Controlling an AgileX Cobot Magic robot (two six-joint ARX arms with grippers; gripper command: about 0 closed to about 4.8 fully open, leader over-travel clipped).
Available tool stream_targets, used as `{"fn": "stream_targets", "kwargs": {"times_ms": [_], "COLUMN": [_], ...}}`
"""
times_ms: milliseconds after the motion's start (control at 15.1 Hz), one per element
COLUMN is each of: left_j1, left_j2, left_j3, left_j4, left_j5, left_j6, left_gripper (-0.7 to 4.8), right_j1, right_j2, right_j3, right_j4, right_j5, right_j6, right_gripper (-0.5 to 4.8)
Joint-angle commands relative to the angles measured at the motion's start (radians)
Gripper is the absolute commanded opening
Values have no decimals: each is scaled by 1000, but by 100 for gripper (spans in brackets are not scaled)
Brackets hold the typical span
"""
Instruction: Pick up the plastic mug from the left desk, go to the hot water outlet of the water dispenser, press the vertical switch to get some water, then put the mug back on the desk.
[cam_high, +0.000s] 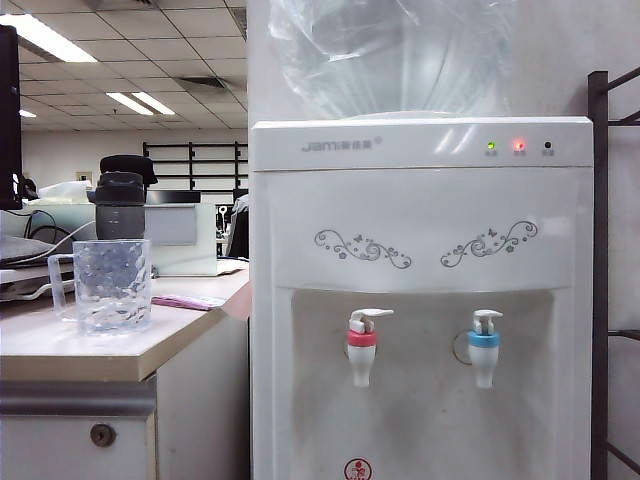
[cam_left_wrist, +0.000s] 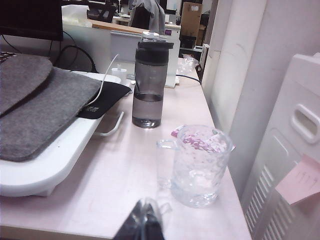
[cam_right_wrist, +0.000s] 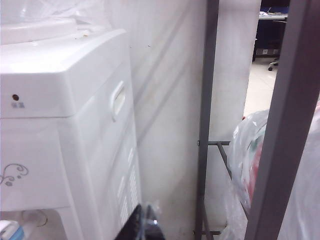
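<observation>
Office corner, pale counter (cam_high: 60, 350) beside water dispenser (cam_high: 420, 250); plastic mug (cam_left_wrist: 200, 165) upright near counter edge, untouched; left pincer (cam_left_wrist: 142, 222) closed, empty, just short of mug; right pincer (cam_right_wrist: 142, 225) closed beside dispenser; first step pending: open left pincer, advance, grasp mug.

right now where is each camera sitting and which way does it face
Exterior view: faces the water dispenser front, with the left desk and plastic mug beside it; no arm shows.
Left wrist view: above the desk, looking over the mug to a dark bottle; the shut left claw tip shows.
Right wrist view: beside the dispenser, facing its side and a metal rack; the shut right claw tip shows.
Shared: all views show the dispenser.
</observation>
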Motion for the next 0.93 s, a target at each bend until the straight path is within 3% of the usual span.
{"fn": "stream_targets", "kwargs": {"times_ms": [66, 266, 398, 531, 597, 730, 797, 863, 929], "left_j1": [1, 0, 0, 0, 0, 0, -1, -2, -2], "left_j2": [0, 0, 0, 1, 1, 2, 2, 2, 9], "left_j3": [0, 0, 1, 5, 5, 17, 29, 47, 62], "left_j4": [-1, 0, 109, 174, 200, 198, 198, 200, 201], "left_j5": [-5, -4, -2, -2, -6, -2, 9, 29, 46], "left_j6": [4, 4, 0, -30, -92, -178, -187, -185, -180], "left_gripper": [-5, -5, 6, 287, 479, 479, 479, 479, 479], "right_j1": [0, 0, 0, 1, 1, 3, 7, 17, 27], "right_j2": [0, 0, 0, 0, 0, 0, 0, 0, 0], "right_j3": [-3, -3, -3, -3, -3, -2, -2, 0, 3], "right_j4": [14, 14, 21, 55, 79, 112, 138, 173, 189], "right_j5": [-1, -1, -2, -2, -2, -31, -71, -112, -124], "right_j6": [0, 0, 0, 27, 103, 159, 151, 130, 118], "right_gripper": [0, 0, 0, 0, 0, 13, 68, 177, 234]}}
